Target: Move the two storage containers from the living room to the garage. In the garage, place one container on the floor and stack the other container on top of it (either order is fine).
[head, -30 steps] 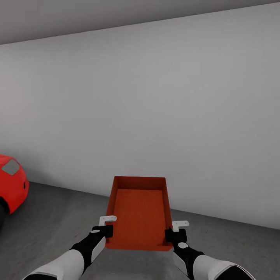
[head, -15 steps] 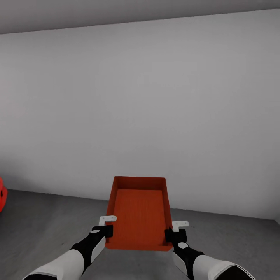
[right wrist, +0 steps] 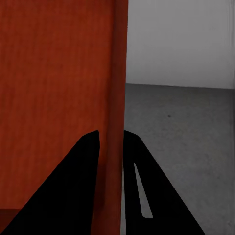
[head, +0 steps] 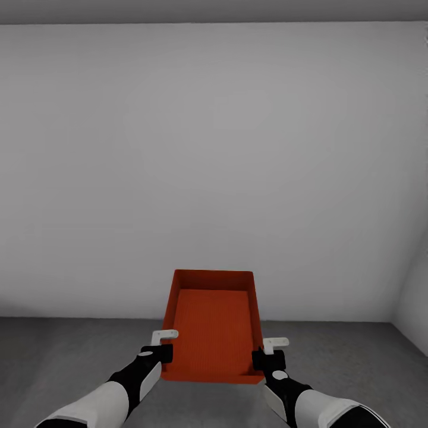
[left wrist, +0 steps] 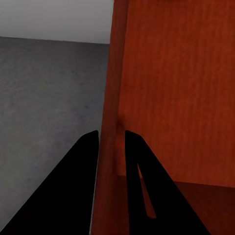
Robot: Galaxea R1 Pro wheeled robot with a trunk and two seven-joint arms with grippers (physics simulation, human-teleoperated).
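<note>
We carry one storage container (head: 214, 324) at lower centre, left hand (head: 159, 354) and right hand (head: 265, 359) each clamped on a side wall; its underside is hidden above the floor (head: 59, 351).

Soft, even light fills the room — no glare, no hard shadows on the pale wall (head: 214, 166), which dims slightly toward its corners. The wrist views are clear enough, though the gripper fingers (left wrist: 73, 186) read as flat black silhouettes.
</note>
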